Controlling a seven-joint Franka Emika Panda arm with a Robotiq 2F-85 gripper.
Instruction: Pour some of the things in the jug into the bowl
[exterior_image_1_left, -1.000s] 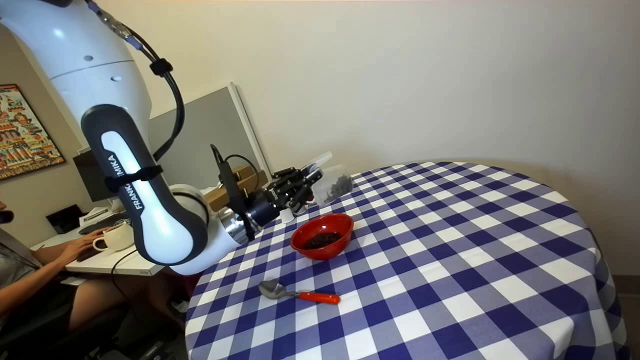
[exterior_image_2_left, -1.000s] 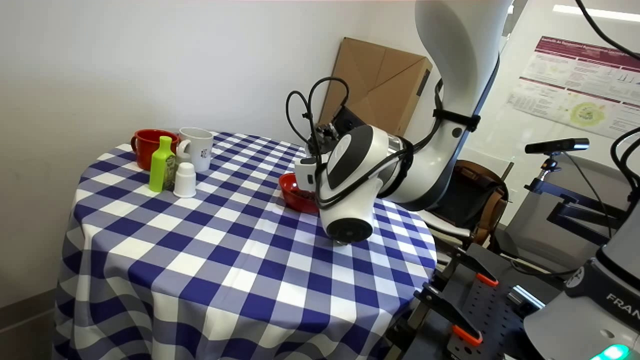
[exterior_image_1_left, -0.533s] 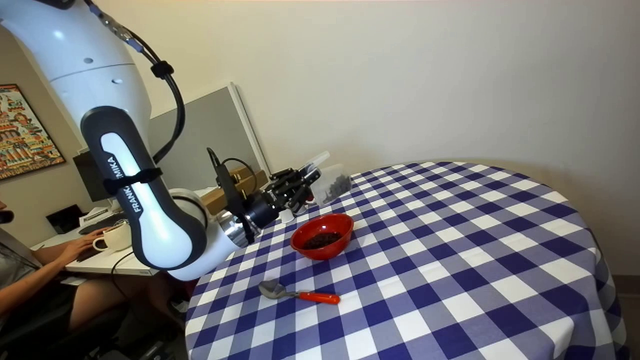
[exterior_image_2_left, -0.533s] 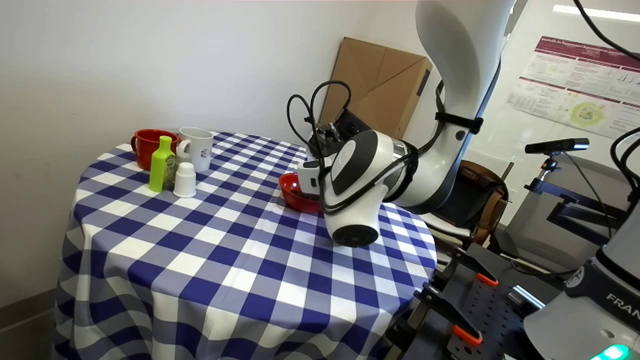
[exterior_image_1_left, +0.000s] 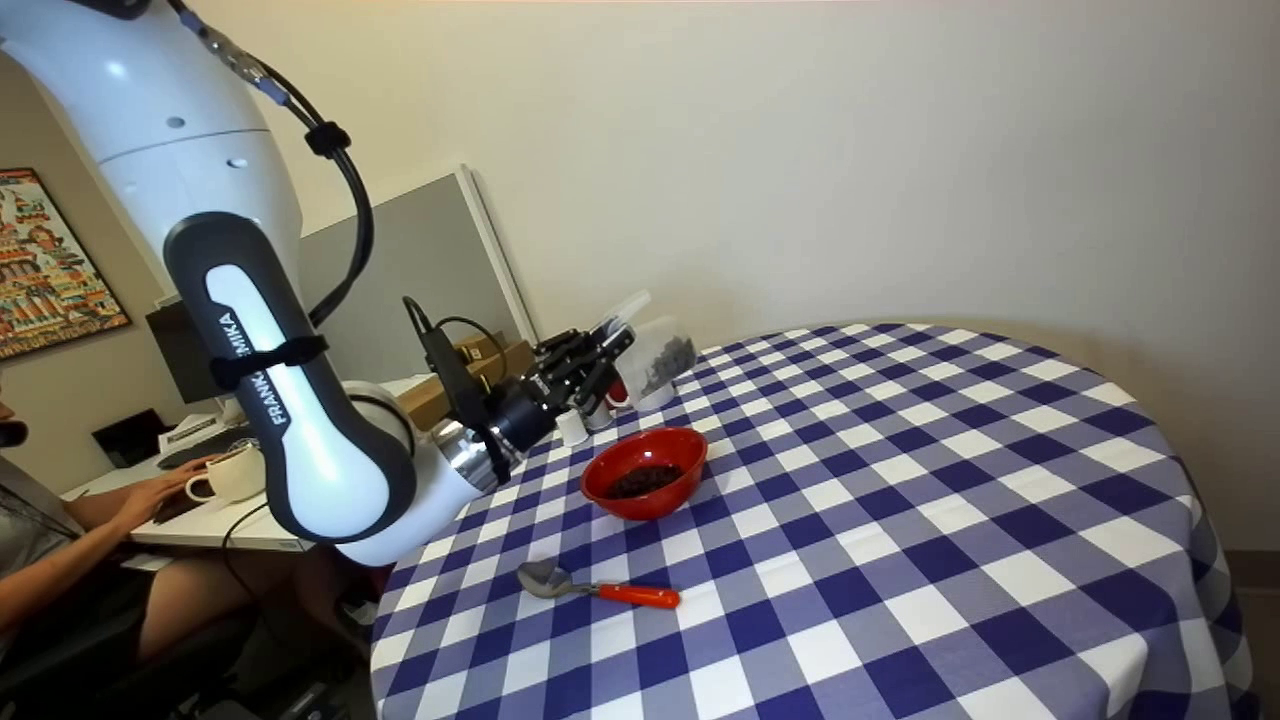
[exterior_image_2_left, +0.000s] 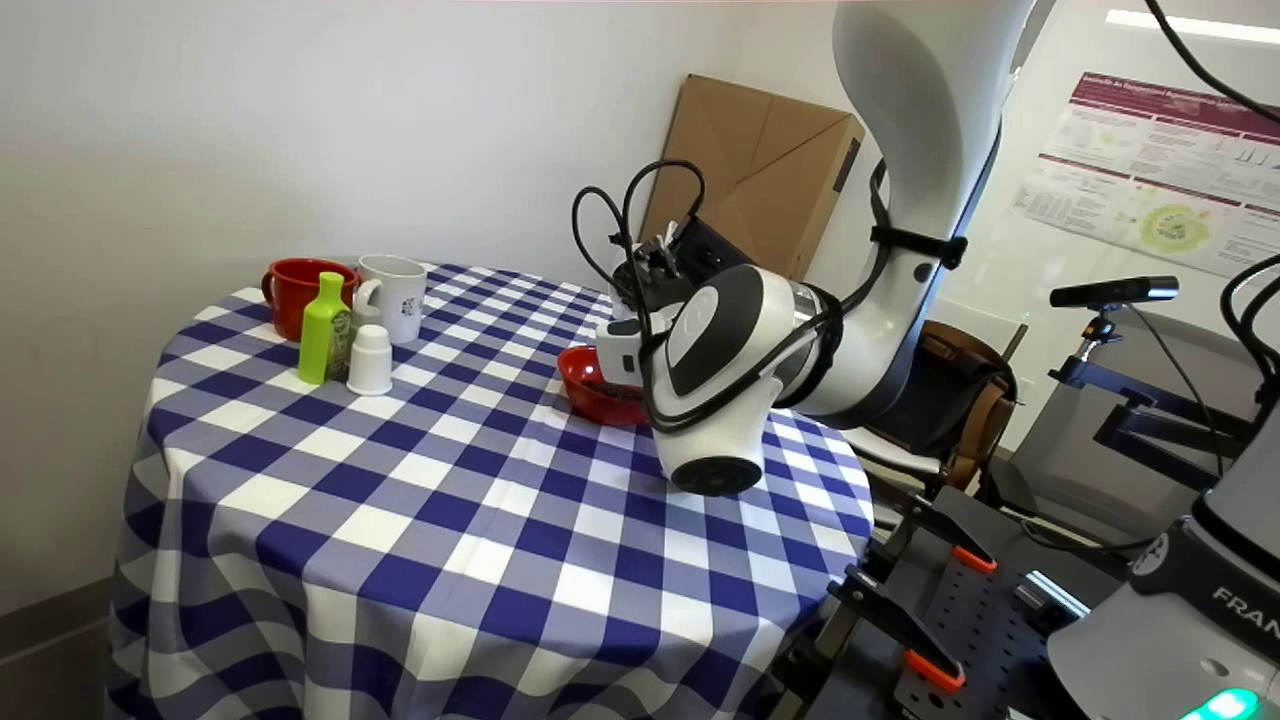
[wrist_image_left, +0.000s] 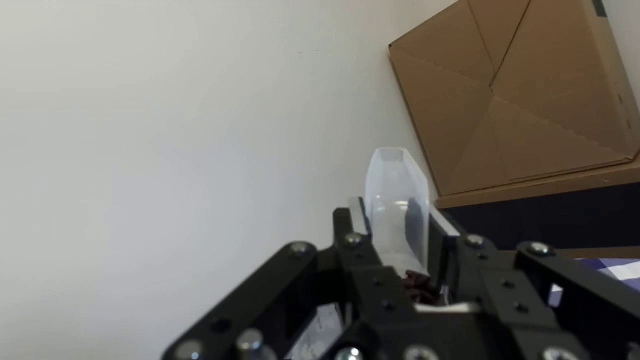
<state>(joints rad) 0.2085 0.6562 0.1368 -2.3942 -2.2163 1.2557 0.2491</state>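
Jug (exterior_image_1_left: 655, 345) is held tilted, off the tablecloth (exterior_image_1_left: 900, 480), by its handle (wrist_image_left: 395, 197); gripper (wrist_image_left: 400, 217) stands narrow, pinching it. Handle grip probably chosen so a roll tips the jug with nothing across its mouth. Bowl (exterior_image_1_left: 668, 507) sits lower than the gripper in both exterior views, likely there to catch the pour; can't tell if the jug is squarely over it. Dark bits (exterior_image_1_left: 675, 362) lie on the jug's side away from the gripper; more in the bowl, so some pouring looks done. Spoon (exterior_image_1_left: 615, 592) is past the bowl from the gripper. Red mug (exterior_image_2_left: 298, 305), white mug (exterior_image_2_left: 402, 300), green bottle (exterior_image_2_left: 320, 338), white shaker (exterior_image_2_left: 370, 362) well apart from it, presumably leaving tipping room.
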